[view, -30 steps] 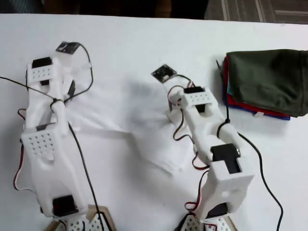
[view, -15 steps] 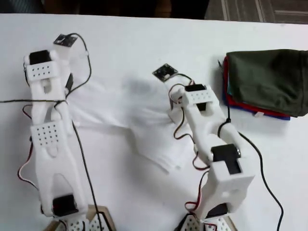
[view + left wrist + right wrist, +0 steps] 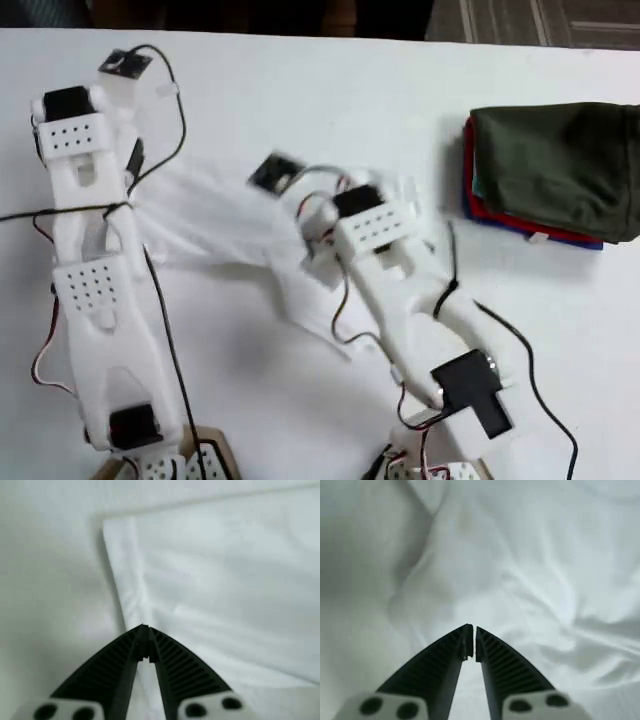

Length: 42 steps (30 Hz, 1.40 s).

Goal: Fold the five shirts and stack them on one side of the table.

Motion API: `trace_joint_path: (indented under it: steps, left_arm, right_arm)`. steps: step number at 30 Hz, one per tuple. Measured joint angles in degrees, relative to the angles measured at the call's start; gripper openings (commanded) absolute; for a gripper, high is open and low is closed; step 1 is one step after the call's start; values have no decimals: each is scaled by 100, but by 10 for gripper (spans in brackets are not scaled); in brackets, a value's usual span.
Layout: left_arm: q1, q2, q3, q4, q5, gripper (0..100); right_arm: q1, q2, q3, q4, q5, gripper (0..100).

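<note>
A white shirt (image 3: 220, 222) lies spread on the white table between the two arms. My left gripper (image 3: 132, 190) sits at the shirt's left end. In the left wrist view it (image 3: 144, 630) is shut, pinching the shirt's hem (image 3: 131, 590). My right gripper (image 3: 318, 250) is over the shirt's middle. In the right wrist view it (image 3: 472, 631) is shut, with wrinkled shirt cloth (image 3: 530, 570) running into its tips. A stack of folded shirts (image 3: 552, 165), dark green on top with red and blue beneath, rests at the right edge.
The table (image 3: 330, 80) is white, so the shirt's outline is faint against it. Black cables (image 3: 175, 330) trail along both arms. The arm bases (image 3: 160, 460) stand at the near edge. Bare table lies at the back and between the right arm and the stack.
The left arm has stretched toward the far edge, drawing the shirt's left end with it. The right arm has swung left across the shirt, and the cloth's near right part has stayed where it was.
</note>
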Motion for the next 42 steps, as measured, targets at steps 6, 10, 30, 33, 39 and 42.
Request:
trace_joint_path:
  steps: [6, 10, 30, 33, 39, 42]
  left_arm:
    - [0, -571, 1565, -79, 0, 26]
    - [0, -862, 2365, -334, 0, 26]
    - [0, -3499, 6031, -2251, -35, 26]
    - [-9, -3736, 6585, -2549, -35, 25]
    - [-9, -3745, 7877, -4000, -35, 25]
    - [-9, -3851, 8264, -4536, -26, 25]
  right_arm:
    - [-334, -9, 888, -686, 0, 18]
    - [-229, -9, 1292, -1407, 0, 18]
    - [141, 88, 1363, -1530, 457, 18]
    - [-176, -396, 1407, -1310, 484, 18]
    - [-466, -888, 1424, -782, 466, 18]
    - [-738, -897, 1468, -466, 475, 28]
